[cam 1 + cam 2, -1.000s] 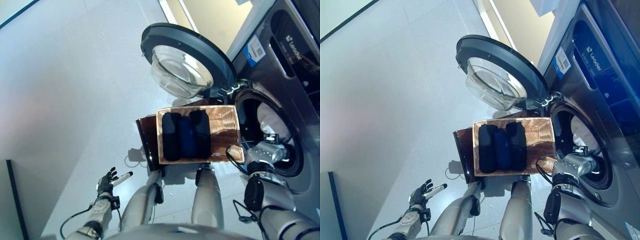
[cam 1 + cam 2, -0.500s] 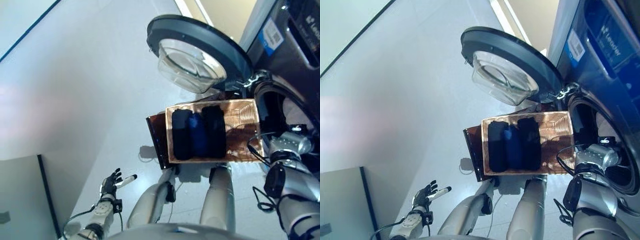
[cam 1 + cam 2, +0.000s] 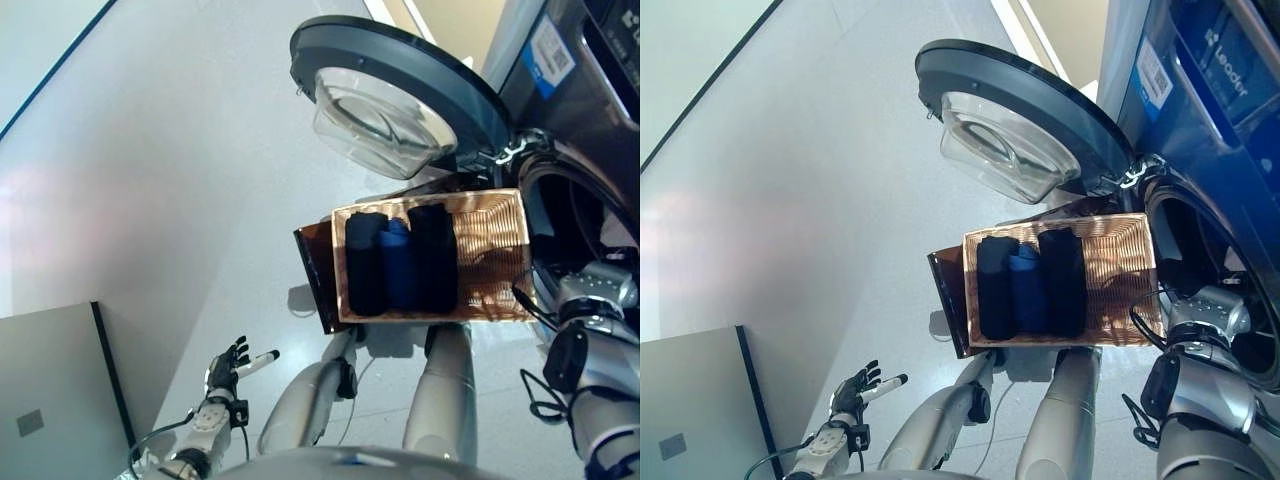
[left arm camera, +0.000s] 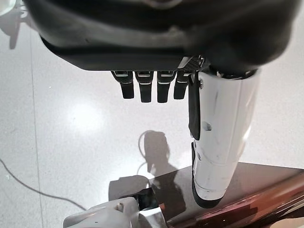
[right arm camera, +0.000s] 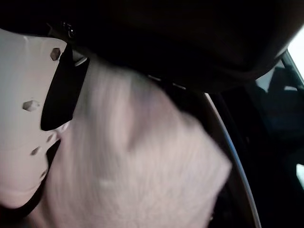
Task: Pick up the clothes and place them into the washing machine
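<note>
A shallow wicker basket (image 3: 495, 250) rests on a dark brown box (image 3: 315, 270) beside the washing machine. Folded black and blue clothes (image 3: 400, 260) lie in its left half. My right arm reaches past the basket into the drum opening (image 3: 590, 215). In the right wrist view my right hand (image 5: 28, 118) is opening to let go of a pale cloth (image 5: 137, 166), against the white thumb cover. A pale cloth (image 3: 625, 232) also shows inside the drum. My left hand (image 3: 228, 366) hangs low over the floor, open and empty, fingers (image 4: 147, 85) straight.
The round machine door (image 3: 390, 100) stands open above the basket, its glass bowl facing out. The grey machine front (image 3: 1200, 60) fills the right side. A grey panel (image 3: 50, 380) stands at the lower left. Pale floor (image 3: 150, 180) spreads to the left.
The whole picture has shifted, so the camera has moved. My right hand stays in the drum opening and my left hand stays low at my side.
</note>
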### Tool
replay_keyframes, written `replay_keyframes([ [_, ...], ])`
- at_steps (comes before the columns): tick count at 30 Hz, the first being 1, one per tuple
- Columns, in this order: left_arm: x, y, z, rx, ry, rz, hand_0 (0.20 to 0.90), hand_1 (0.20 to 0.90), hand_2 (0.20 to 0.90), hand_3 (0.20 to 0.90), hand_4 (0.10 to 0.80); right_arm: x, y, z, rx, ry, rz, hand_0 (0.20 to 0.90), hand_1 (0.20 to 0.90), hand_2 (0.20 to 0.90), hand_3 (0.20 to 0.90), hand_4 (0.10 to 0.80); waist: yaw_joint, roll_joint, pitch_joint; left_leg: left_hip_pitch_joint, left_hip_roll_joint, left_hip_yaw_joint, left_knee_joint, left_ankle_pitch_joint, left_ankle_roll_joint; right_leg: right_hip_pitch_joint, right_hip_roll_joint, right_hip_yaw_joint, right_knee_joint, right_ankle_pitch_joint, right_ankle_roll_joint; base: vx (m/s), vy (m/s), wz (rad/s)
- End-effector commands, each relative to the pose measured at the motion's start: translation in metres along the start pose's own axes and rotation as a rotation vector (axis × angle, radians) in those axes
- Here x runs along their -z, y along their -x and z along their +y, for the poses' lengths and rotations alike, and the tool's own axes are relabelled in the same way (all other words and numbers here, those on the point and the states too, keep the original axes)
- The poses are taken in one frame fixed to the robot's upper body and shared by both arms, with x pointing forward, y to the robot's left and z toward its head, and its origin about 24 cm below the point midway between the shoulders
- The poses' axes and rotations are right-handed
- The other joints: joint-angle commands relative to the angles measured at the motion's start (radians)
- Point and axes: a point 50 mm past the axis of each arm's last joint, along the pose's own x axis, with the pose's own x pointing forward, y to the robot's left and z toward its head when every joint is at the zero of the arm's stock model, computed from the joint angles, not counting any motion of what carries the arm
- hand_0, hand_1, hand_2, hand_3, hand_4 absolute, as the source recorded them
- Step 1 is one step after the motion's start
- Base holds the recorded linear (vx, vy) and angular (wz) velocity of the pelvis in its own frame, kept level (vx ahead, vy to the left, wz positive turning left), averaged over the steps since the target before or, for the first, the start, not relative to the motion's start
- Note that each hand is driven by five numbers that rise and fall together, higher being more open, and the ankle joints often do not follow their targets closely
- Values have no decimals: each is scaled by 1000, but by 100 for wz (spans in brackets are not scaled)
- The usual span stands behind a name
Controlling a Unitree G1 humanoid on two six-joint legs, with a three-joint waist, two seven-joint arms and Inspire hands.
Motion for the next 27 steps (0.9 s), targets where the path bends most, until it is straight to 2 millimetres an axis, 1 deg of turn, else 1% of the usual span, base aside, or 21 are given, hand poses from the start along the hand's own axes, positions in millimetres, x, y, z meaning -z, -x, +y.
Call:
replay_keyframes([
  [1,7,1,23,-103,12,37,900,900,900,900,800,-47,-9,32,-113,-31,-173,900,900,900,900,800,-12,-50,-20,109,37,25,63,-97,-108,212,-17,10,-338,225,26,0,0,0],
  [6,10,2,26,-117,27,53,900,900,900,900,800,-35,-6,30,-124,2,-135,900,900,900,900,800,-12,-65,-20,114,34,22,65,-99,-108,232,-19,0,-354,235,29,0,0,0],
  [8,10,2,26,-118,37,56,900,900,900,900,800,-21,-6,15,-116,79,-91,900,900,900,900,800,-14,-82,-20,117,36,20,70,-100,-108,249,-17,-4,-360,239,28,-12,-13,7],
  [10,9,1,29,-126,42,56,900,900,900,900,800,-7,-3,5,-130,160,-44,900,900,900,900,800,-16,-97,-17,124,39,19,76,-102,-108,262,-15,-9,-362,240,27,-1,-32,7],
  [12,8,1,34,-139,47,54,900,900,900,900,800,9,1,-6,-172,304,5,900,900,900,900,800,-18,-119,-16,134,46,18,86,-109,-111,282,-12,-14,-363,241,24,8,-52,-1],
  [13,7,1,37,-147,49,49,900,900,900,900,800,15,4,-10,-188,340,24,900,900,900,900,800,-18,-130,-18,135,47,17,89,-109,-111,290,-11,-16,-368,244,24,45,-68,-4],
  [14,6,1,42,-160,51,46,900,900,900,900,800,23,5,-22,-187,422,55,900,900,900,900,800,-14,-145,-22,146,54,16,97,-122,-114,311,-8,-21,-369,236,25,35,-68,-4],
  [15,4,0,43,-163,55,37,900,900,900,900,800,28,6,-32,-191,492,76,900,900,900,900,800,-10,-155,-24,147,56,15,100,-117,-115,319,-10,-25,-373,243,22,28,-45,-5],
  [16,5,1,45,-165,55,39,900,900,900,900,800,29,6,-33,-190,496,78,900,900,900,900,800,-13,-156,-24,148,56,14,100,-116,-115,323,-10,-27,-376,245,22,6,-43,-3],
  [18,3,0,48,-175,53,32,900,900,900,900,800,38,9,-47,-212,638,113,900,900,900,900,800,-10,-174,-27,164,65,11,105,-126,-118,346,-5,-35,-379,238,22,41,-55,0],
  [19,0,-1,50,-180,48,22,900,900,900,900,800,42,11,-52,-233,722,127,900,900,900,900,800,-11,-186,-28,165,66,9,106,-119,-118,353,-5,-39,-386,245,21,28,-67,0],
  [20,-2,-1,52,-188,44,16,900,900,900,900,800,47,14,-59,-243,769,142,900,900,900,900,800,-11,-194,-29,170,69,7,105,-120,-118,361,-3,-43,-390,245,20,39,-101,3],
  [21,-7,-3,57,-201,30,3,900,900,900,900,800,55,18,-74,-273,896,174,900,900,900,900,800,-6,-210,-31,187,78,4,105,-127,-121,385,5,-50,-397,238,21,34,-76,6],
  [22,-7,-3,57,-203,30,3,900,900,900,900,800,56,19,-74,-274,897,176,900,900,900,900,800,-9,-212,-30,185,76,3,103,-120,-121,385,3,-51,-402,245,20,36,-78,8],
  [24,-9,-3,61,-216,28,-6,900,900,900,900,800,65,26,-89,-298,953,218,900,900,900,900,800,-8,-226,-33,201,84,-1,96,-119,-122,403,7,-62,-413,247,21,27,-49,2],
  [25,-9,-3,63,-231,24,-2,900,900,900,900,800,75,36,-105,-315,985,268,900,900,900,900,800,-10,-238,-36,214,91,-2,91,-117,-124,415,15,-68,-421,247,21,37,-35,-3],
  [26,-9,-2,64,-232,23,-2,900,900,900,900,800,76,37,-106,-314,986,269,900,900,900,900,800,-11,-240,-36,217,92,-2,89,-116,-124,418,15,-69,-423,247,21,61,-43,-6],
  [27,-8,-2,68,-253,24,9,900,900,900,900,800,82,44,-120,-336,1030,308,900,900,900,900,800,-14,-256,-44,233,99,0,82,-117,-125,432,24,-73,-432,249,21,55,-32,-8],
])
